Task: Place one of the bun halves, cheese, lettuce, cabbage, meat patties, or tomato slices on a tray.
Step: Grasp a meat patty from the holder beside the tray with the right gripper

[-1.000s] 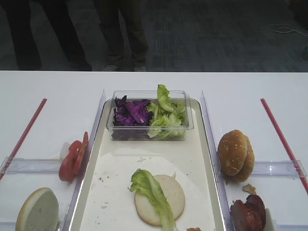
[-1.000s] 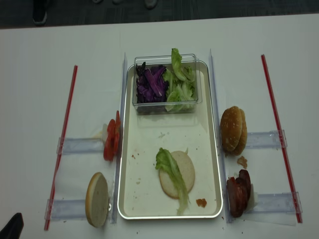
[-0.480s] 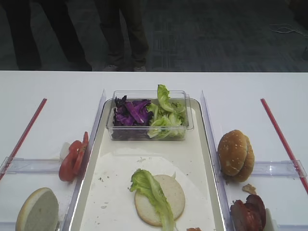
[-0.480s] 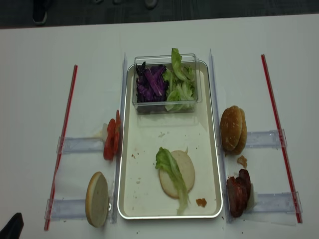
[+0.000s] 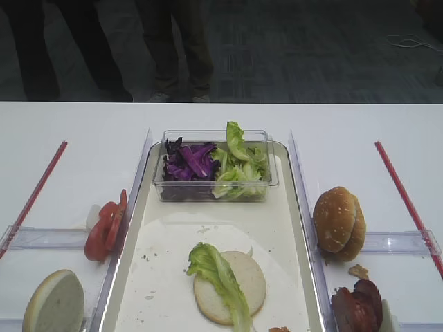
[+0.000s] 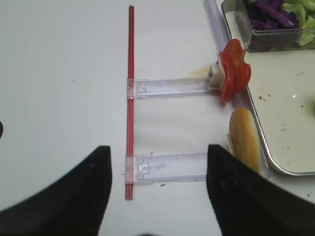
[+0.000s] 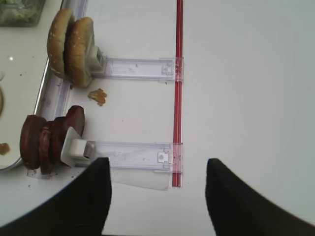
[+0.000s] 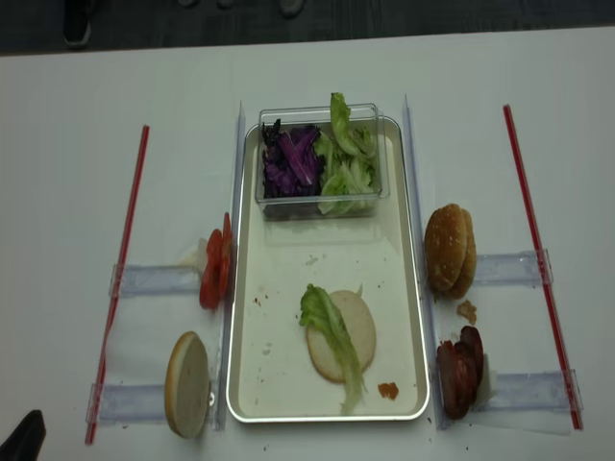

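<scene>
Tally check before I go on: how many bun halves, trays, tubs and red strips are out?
Bun halves: 4 (1 on the tray, 1 left, 2 right)
Tray: 1
Tub: 1
Red strips: 2
Total: 8

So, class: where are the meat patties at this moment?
In the overhead view the meat patties stand on edge just outside the tray's right rim near its front corner, below the seeded bun halves.

tray (image 8: 248, 288): centre | tub (image 8: 320, 204): far end | tomato slices (image 8: 215, 267): left | meat patties (image 8: 459, 373): right
</scene>
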`<state>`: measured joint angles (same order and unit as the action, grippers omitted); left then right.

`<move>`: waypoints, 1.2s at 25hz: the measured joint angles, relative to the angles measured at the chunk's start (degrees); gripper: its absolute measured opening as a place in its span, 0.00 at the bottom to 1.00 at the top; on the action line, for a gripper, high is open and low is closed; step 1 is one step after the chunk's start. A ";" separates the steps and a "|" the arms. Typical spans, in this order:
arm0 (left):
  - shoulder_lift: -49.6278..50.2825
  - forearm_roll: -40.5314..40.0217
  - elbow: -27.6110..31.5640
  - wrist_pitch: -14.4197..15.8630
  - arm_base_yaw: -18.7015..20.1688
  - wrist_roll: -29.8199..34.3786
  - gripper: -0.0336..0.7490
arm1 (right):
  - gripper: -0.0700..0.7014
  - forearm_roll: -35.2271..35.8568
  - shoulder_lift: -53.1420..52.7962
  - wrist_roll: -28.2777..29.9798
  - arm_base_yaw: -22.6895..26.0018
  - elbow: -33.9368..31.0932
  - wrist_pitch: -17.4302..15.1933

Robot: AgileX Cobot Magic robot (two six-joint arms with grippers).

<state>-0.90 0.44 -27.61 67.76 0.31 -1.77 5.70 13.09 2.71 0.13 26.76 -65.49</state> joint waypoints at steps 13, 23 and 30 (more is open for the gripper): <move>0.00 0.00 0.00 0.00 0.00 0.00 0.55 | 0.70 2.32 10.08 0.23 0.00 0.24 0.00; 0.00 0.00 0.00 0.00 0.00 0.00 0.55 | 0.66 3.23 20.56 0.23 0.00 1.27 -2.99; 0.00 0.00 0.00 0.00 0.00 0.00 0.55 | 0.66 3.00 27.55 0.23 0.00 1.33 -3.39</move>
<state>-0.90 0.44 -27.61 67.76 0.31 -1.77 8.70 40.63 2.95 0.13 28.09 -68.88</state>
